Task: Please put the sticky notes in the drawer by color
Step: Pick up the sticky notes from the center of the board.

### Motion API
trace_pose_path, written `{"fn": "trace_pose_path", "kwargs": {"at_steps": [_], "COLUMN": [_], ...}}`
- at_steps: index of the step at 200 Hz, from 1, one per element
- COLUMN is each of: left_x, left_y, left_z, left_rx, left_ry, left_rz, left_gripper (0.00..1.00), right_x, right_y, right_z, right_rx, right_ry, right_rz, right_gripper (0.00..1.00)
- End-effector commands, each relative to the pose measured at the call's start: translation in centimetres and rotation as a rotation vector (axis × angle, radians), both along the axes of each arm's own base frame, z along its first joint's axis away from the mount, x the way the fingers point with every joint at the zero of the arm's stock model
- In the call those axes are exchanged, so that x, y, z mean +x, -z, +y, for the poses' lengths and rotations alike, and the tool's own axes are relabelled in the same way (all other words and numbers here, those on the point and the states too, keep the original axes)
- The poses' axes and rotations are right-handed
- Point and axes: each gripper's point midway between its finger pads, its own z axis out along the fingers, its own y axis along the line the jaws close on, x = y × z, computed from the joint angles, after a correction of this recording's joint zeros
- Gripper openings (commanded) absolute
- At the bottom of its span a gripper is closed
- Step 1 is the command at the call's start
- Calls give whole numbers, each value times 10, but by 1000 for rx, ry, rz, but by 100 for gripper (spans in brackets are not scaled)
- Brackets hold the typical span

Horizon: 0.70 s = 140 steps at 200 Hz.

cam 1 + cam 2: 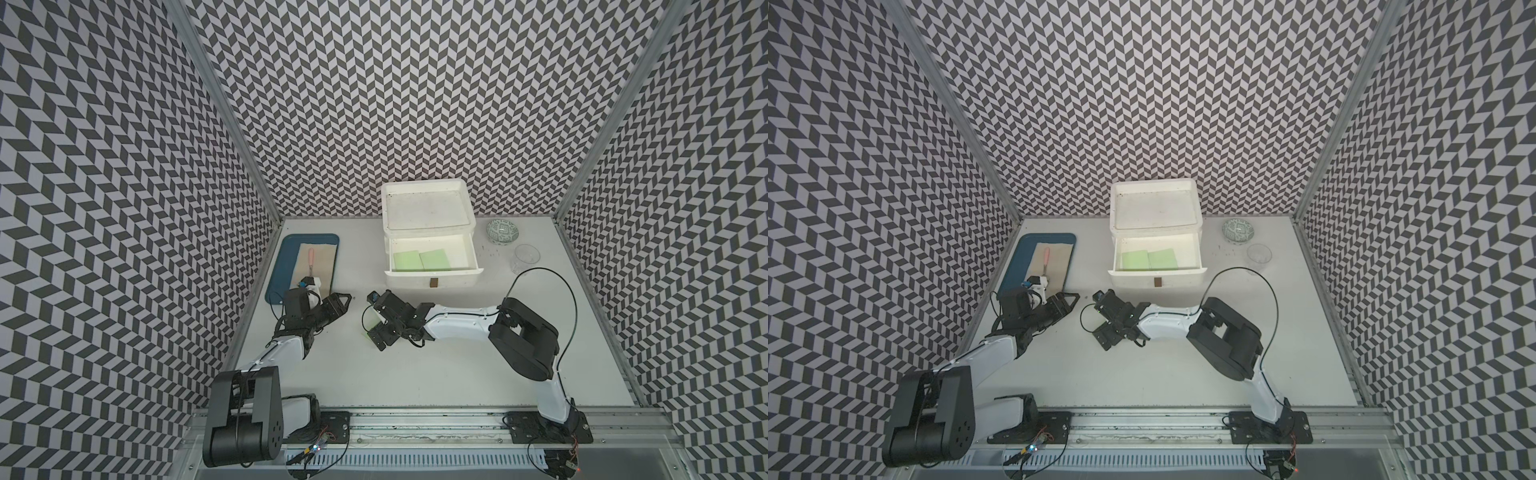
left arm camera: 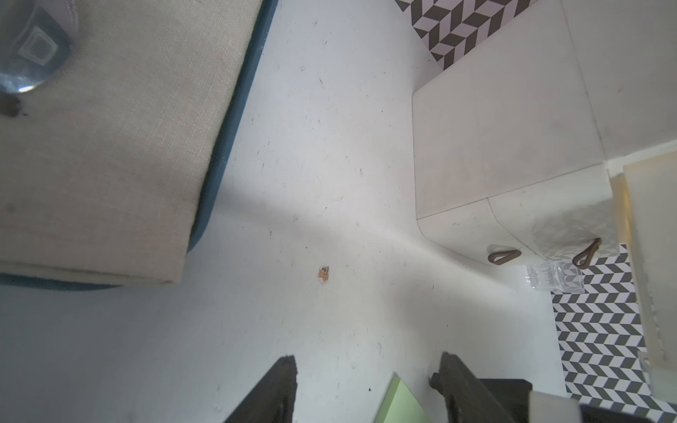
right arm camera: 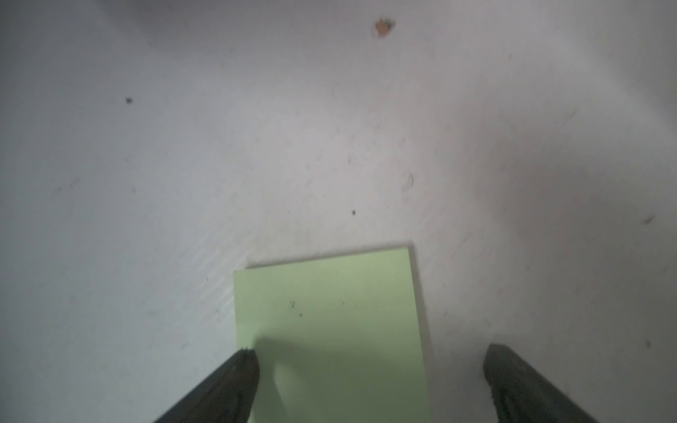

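The drawer (image 1: 428, 192) (image 1: 1154, 187) is a white chest at the back, seen in both top views. One of its drawers is pulled out, and two light green sticky notes (image 1: 406, 262) (image 1: 434, 259) lie flat inside it. A third green sticky note (image 3: 329, 322) lies on the table. My right gripper (image 3: 370, 357) (image 1: 372, 322) hangs open over it, one fingertip (image 3: 246, 360) at the note's edge. My left gripper (image 2: 368, 364) (image 1: 347, 301) is open and empty a little to the left. A corner of that note (image 2: 401, 401) shows in the left wrist view.
A blue tray (image 1: 276, 270) at the left holds a beige cloth (image 1: 322, 266), a pink-handled tool (image 1: 311, 258) and a small white object (image 1: 313, 284). Right of the chest stand a patterned bowl (image 1: 503, 231) and a clear glass (image 1: 527, 255). Patterned walls close three sides.
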Motion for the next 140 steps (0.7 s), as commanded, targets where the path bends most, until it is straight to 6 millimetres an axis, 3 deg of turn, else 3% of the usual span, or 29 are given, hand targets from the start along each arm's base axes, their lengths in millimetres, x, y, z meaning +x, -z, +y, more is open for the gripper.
{"fn": "trace_pose_path", "kwargs": {"at_steps": [1,86,140], "left_x": [2,1,1], "left_y": [-1,-2,-3], "left_z": [2,0,-2], "left_rx": [43,44,36], "left_ry": [24,35,45], "left_rz": [-54,-69,-74], "left_gripper": [65,65,65], "right_x": [-14,-45,-58], "right_y": [18,24,11], "right_z": [1,0,11], "right_rx": [-63,-132,-76], "right_ry": [-55,-102,-168], "right_rz": [34,9,44], "right_gripper": [100,100,100]}}
